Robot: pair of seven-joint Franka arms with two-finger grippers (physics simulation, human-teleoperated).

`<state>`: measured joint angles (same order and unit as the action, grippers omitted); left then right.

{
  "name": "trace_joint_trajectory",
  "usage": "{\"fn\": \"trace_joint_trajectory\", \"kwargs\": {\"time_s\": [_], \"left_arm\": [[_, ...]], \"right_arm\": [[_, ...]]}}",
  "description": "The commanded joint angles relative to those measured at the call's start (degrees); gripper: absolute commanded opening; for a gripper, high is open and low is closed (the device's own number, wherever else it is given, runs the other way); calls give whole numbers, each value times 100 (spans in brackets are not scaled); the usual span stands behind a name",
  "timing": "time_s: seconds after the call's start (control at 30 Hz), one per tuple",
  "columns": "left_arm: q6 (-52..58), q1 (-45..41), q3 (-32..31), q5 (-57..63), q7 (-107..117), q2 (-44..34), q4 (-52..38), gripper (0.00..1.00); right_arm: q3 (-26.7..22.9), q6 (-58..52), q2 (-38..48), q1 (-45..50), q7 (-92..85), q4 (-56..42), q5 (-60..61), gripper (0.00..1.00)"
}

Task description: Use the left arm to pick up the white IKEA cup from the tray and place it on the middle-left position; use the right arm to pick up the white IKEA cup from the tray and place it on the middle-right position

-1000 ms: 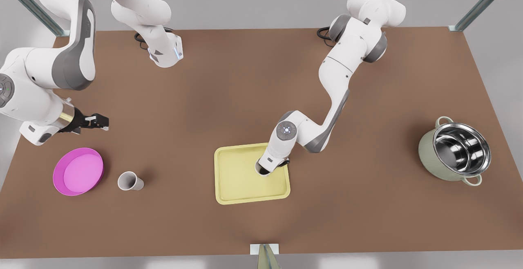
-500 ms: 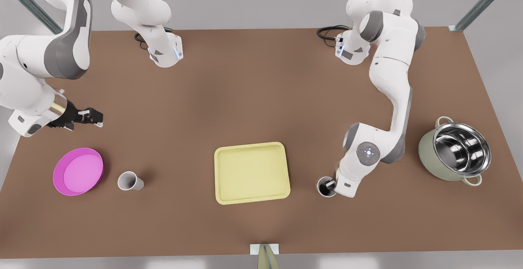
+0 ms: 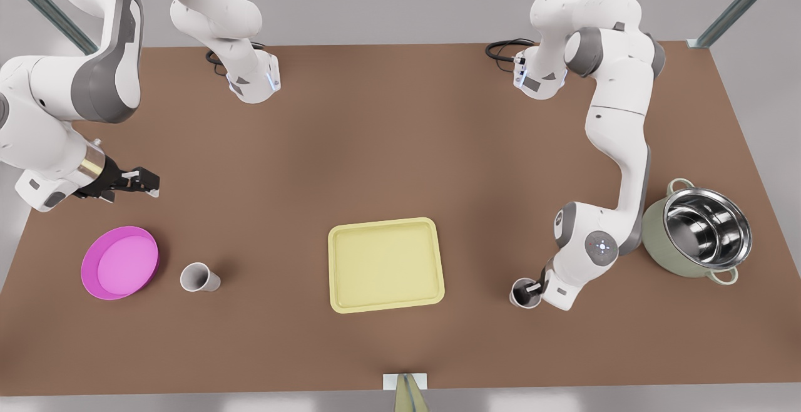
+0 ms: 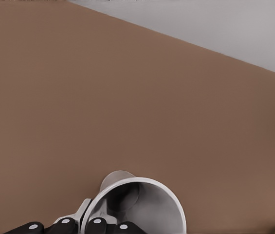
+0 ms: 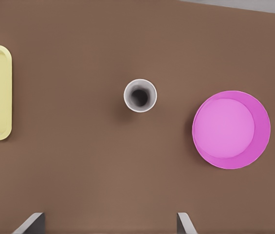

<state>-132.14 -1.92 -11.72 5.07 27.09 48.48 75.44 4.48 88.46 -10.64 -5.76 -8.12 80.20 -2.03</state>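
My left hand [image 3: 530, 287] pinches white plastic cup [image 3: 521, 293] rim over tabletop [image 3: 400, 149]; early release tips it. Right hand [image 3: 142, 180] open, empty, waiting.

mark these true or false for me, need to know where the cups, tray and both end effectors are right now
1. Nothing lies on the yellow tray. True.
2. Both cups stand on the tray. False: the free cup stands on the table beside the pink dish, and the held cup is off the tray, on the front view's right of it.
3. The left end effector grips the held cup. True.
4. The right end effector is closed on the pink dish. False: it is open, apart from the dish.
5. A cup sits inside the pot. False: no cup in it.
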Motion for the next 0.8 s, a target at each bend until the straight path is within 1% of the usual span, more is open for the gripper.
{"fn": "trace_joint_trajectory", "kwargs": {"time_s": [0.0,0.07,0.1,0.2,0.27,0.33,0.4,0.47,0.53,0.57,0.6,0.63,0.67,0.7,0.77], "left_arm": [[-189,-1,3,-59,-1417,-5,-3,21],[-198,-1,-5,-50,-1426,12,-3,92],[-198,-1,-5,-50,-1426,12,-3,100],[-198,8,-5,-50,-1435,12,-12,100],[-75,122,3,-15,-2050,-40,-38,100],[1163,113,12,161,-2217,-418,-223,100],[1972,69,-14,125,-1804,-1103,-231,100],[2535,69,-84,90,-1795,-1139,-557,100],[2773,78,-155,90,-1795,-1183,-645,100],[3001,87,-146,90,-1813,-1315,-653,100],[3458,95,-146,116,-1830,-1525,-680,100],[4002,113,-129,125,-1909,-1912,-609,100],[4381,139,-129,99,-2041,-2105,-574,100],[4478,148,-129,90,-2068,-2264,-443,100],[4188,350,-111,-103,-2077,-3028,541,100]], "right_arm": [[0,-48,10,-4,3,-4,10,100],[-9,-57,18,-4,3,-4,10,100],[-8,-57,18,-4,3,-4,1,100],[0,-48,10,-4,3,-4,1,100],[0,-39,10,-4,3,-4,1,100],[0,-4,10,-4,3,-4,-8,100],[9,-4,10,5,3,-4,-8,100],[9,-4,10,-4,-5,-4,-8,100],[9,5,10,5,3,-4,-8,100],[9,-4,10,5,-5,-4,-8,100],[9,5,10,5,3,-4,-17,100],[9,5,10,5,3,-4,-25,100],[9,5,10,5,-5,-4,-25,100],[9,5,10,5,3,-4,-17,100],[9,5,10,-4,-5,-4,-17,100]]}}
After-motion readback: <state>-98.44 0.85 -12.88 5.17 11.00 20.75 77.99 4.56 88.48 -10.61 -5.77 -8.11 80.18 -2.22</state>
